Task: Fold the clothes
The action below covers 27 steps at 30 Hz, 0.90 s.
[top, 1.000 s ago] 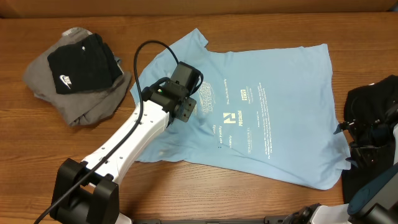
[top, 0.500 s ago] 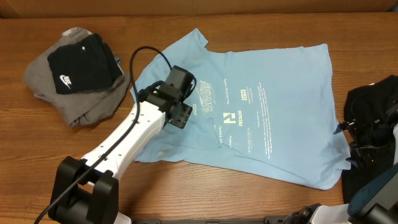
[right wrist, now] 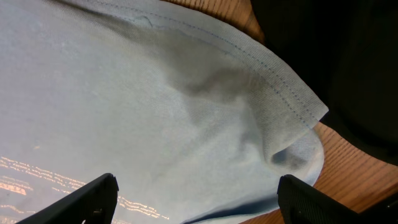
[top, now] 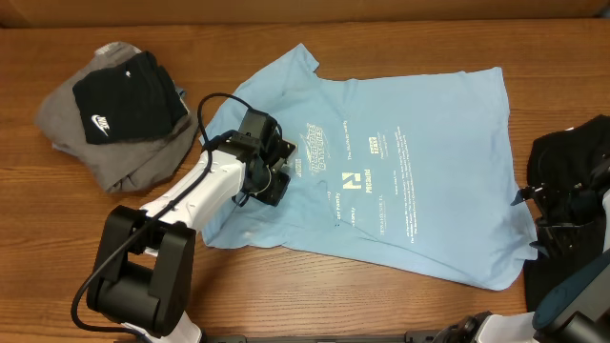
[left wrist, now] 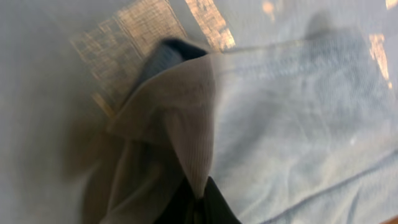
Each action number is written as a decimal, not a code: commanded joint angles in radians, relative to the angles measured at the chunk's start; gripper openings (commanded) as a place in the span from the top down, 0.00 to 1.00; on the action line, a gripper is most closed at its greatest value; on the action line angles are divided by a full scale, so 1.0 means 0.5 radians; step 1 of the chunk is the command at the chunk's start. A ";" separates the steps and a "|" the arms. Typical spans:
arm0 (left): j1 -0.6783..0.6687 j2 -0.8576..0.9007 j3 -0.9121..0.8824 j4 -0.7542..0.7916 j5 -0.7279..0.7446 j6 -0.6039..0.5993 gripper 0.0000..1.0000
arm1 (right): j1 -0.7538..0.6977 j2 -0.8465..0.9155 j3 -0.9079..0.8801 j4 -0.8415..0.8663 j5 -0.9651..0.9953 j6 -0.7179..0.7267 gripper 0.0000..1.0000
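Observation:
The light blue T-shirt (top: 410,181) lies spread flat, its white lettering facing up. My left gripper (top: 276,176) is down on the shirt's left part near the neck, shut on a pinched ridge of ribbed fabric (left wrist: 186,124); the black fingers (left wrist: 214,205) meet on it at the bottom of the left wrist view. My right gripper (top: 527,225) hovers open over the shirt's hem corner (right wrist: 292,137) at the right, with nothing between its fingers (right wrist: 93,199). A black garment (top: 572,171) lies just beyond that corner.
A folded grey and black pile with a Nike logo (top: 124,110) sits at the back left of the wooden table (top: 315,286). The black garment (right wrist: 336,56) fills the right edge. The left arm's base (top: 133,286) stands at the front left.
My left gripper has moved down onto the shirt and shut on a fold of fabric. The right gripper has stayed where it was, open.

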 commanded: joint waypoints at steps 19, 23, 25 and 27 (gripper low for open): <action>0.196 -0.270 0.356 -0.554 -0.475 -0.149 0.96 | 0.002 -0.027 -0.044 -0.067 0.022 -0.045 0.24; 0.205 -0.270 0.356 -0.600 -0.531 -0.173 0.96 | 0.002 -0.027 -0.071 -0.108 0.020 -0.046 0.24; 0.205 -0.270 0.356 -0.600 -0.527 -0.175 0.96 | 0.002 -0.027 -0.120 -0.106 0.020 -0.045 0.24; 0.207 -0.270 0.356 -0.603 -0.527 -0.199 0.96 | 0.002 -0.027 -0.203 -0.079 0.031 -0.040 0.25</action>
